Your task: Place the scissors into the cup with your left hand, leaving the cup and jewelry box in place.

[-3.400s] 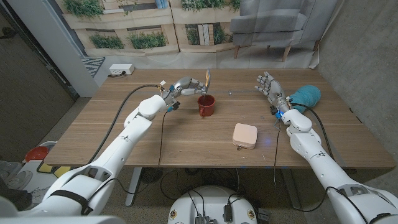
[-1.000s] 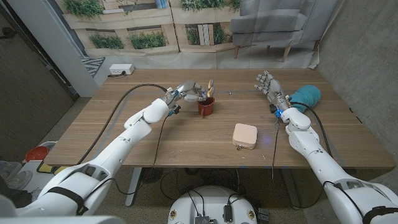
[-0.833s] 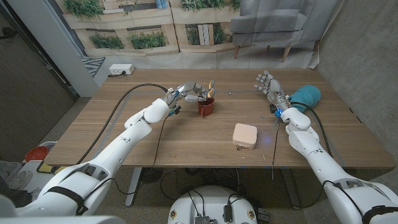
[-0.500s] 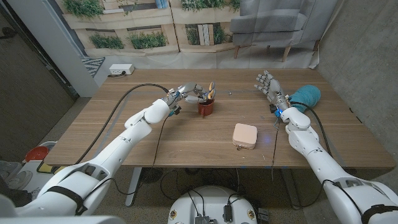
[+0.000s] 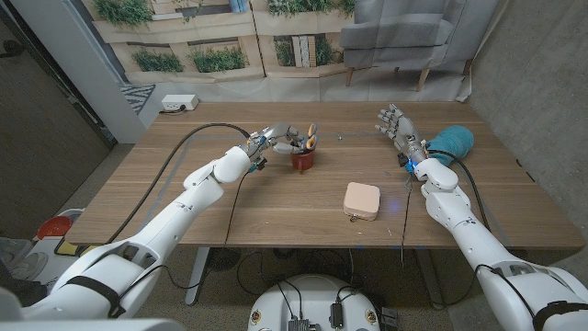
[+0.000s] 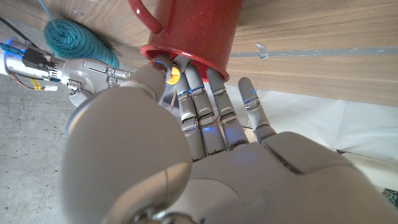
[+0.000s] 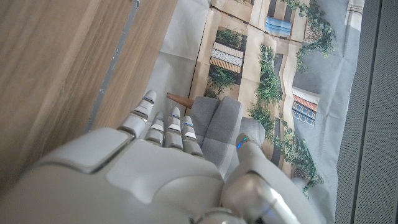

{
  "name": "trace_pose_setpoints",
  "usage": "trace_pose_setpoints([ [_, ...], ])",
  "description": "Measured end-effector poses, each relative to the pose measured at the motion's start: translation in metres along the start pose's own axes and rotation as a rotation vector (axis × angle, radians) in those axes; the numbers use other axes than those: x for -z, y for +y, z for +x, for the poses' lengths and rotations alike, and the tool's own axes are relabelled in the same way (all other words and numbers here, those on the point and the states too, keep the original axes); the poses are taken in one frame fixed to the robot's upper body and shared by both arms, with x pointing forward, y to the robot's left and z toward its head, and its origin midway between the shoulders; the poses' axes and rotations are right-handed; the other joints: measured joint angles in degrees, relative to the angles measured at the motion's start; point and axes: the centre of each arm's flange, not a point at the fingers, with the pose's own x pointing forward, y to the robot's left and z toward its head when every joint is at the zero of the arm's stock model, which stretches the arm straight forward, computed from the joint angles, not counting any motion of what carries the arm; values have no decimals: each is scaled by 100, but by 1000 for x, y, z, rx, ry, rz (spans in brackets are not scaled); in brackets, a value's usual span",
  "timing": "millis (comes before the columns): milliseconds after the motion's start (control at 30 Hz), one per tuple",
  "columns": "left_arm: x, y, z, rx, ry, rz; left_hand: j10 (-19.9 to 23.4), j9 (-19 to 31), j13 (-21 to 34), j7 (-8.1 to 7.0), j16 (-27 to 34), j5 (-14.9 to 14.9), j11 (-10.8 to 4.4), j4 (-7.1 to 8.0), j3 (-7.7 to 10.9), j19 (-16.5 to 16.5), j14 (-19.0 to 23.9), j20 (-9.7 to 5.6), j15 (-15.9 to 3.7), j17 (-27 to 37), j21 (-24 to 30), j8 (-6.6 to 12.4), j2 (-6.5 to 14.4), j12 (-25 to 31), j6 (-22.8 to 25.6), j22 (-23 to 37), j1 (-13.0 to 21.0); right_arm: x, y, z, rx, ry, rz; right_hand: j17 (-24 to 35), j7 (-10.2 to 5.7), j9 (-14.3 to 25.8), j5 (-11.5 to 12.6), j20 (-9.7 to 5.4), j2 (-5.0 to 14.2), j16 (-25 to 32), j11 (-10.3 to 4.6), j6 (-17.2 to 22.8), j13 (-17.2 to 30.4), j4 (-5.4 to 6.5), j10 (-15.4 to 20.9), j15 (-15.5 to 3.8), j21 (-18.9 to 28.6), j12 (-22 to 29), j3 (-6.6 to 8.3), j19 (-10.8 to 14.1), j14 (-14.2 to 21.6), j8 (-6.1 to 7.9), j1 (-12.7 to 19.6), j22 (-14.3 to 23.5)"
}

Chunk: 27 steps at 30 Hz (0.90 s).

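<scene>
Scissors (image 5: 310, 140) look like they're standing in the red mug (image 5: 304, 158) now, orange handles poking up above the rim, mug sitting toward the far edge of the tabletop (image 5: 276, 202), a bit left of the middle. The left hand (image 5: 283, 138) is right up against the mug's rim with its fingers (image 6: 205, 106) reaching over it by the handles; honestly can't tell if it's pinching them or has let go. So I'd say the drop-in is basically done, what's left is releasing and pulling clear without nudging the mug. Pink jewelry box (image 5: 361, 199) sits well apart, nearer the front edge. Right hand (image 5: 398, 129) is up by the far right with fingers spread, holding nothing, next to a teal yarn ball (image 5: 453, 142)
</scene>
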Motion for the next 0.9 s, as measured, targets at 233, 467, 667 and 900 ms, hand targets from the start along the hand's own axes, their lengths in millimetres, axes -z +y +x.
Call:
trace_pose_setpoints([
  [233,-1,-1,0,5,12,15,-14,0,1,0,0,0,14,6,-6,0,0,0,0,0,0,-44,0,-34,1,0,0,-1,1,1,-2,-2,-1,0,0,0,0,0,0,0,0,0,0,0,0,0,0,0,0,0,0,0,0,0],
  [467,-1,-1,-1,10,24,20,-81,1,21,0,-7,-1,7,38,-39,-81,0,47,0,-29,0,-133,3,-121,77,0,-2,-1,1,0,-2,-1,0,0,0,0,0,0,0,0,0,0,0,0,0,0,0,-34,0,0,0,0,0,0],
  [667,-1,-2,-1,17,36,16,-265,1,21,0,-70,-2,-11,78,-78,-220,-97,115,10,-81,-61,-221,46,-233,78,0,-70,-1,1,-1,-2,-1,-1,0,0,0,0,0,0,0,0,0,0,0,0,0,0,-34,0,0,0,0,0,0],
  [900,-1,-1,-1,17,42,13,-572,3,-46,21,-113,-3,8,107,-155,-393,-292,164,22,-82,-103,-355,3,-475,266,-1,-307,-1,1,-1,-2,-1,-1,0,0,0,0,0,0,0,0,0,0,0,0,0,0,-34,0,0,0,0,0,0],
])
